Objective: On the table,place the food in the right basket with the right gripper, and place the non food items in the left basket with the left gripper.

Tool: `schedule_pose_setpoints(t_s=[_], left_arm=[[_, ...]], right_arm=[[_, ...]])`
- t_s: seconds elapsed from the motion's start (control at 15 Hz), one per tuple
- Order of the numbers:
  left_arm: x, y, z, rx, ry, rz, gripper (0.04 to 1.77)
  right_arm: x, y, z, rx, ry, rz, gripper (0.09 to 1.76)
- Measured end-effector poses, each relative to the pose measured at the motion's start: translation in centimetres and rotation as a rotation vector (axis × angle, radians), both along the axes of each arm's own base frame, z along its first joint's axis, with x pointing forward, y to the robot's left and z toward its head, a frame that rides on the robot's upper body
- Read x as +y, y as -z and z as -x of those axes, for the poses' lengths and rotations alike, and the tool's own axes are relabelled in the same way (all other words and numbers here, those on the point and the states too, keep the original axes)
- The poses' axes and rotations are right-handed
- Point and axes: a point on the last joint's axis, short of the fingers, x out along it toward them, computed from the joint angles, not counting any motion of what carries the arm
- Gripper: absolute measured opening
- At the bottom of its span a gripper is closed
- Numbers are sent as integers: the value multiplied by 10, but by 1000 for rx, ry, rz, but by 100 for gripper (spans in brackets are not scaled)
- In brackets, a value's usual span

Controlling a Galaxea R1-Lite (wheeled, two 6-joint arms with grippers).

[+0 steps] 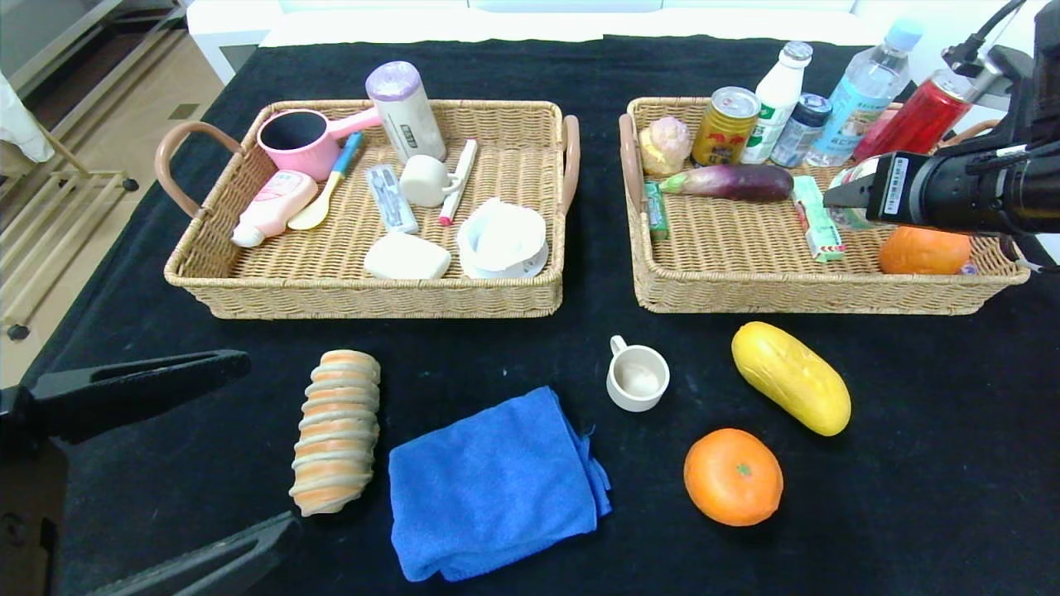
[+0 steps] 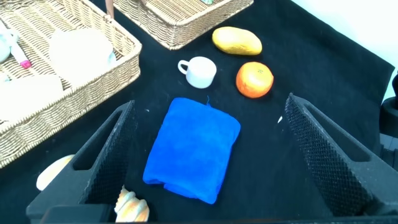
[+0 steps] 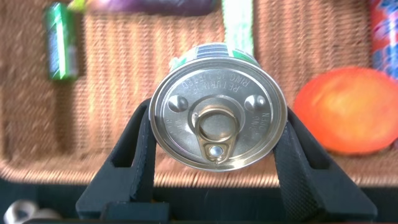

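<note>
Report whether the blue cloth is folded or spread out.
Folded. The blue cloth lies on the table as a compact rectangle, with layered edges showing along its right side in the head view.

Pull-tab tin clamped between both black fingers of right gripper, silver lid facing camera, green label edge showing behind. Wicker basket floor beneath. Orange beside tin. Green packet lying farther off.
</note>
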Motion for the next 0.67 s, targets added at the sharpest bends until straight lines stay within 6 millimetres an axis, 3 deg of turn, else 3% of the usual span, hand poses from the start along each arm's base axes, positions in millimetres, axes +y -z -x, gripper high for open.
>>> schedule_pose_setpoints(t_s=[0.53, 0.67], left_arm=[[0, 1, 0, 2, 1, -1, 172], [0, 1, 0, 2, 2, -1, 172]], right_arm=[[-5, 16, -19, -4, 28, 3, 114], [-5, 16, -20, -2, 28, 2, 128]])
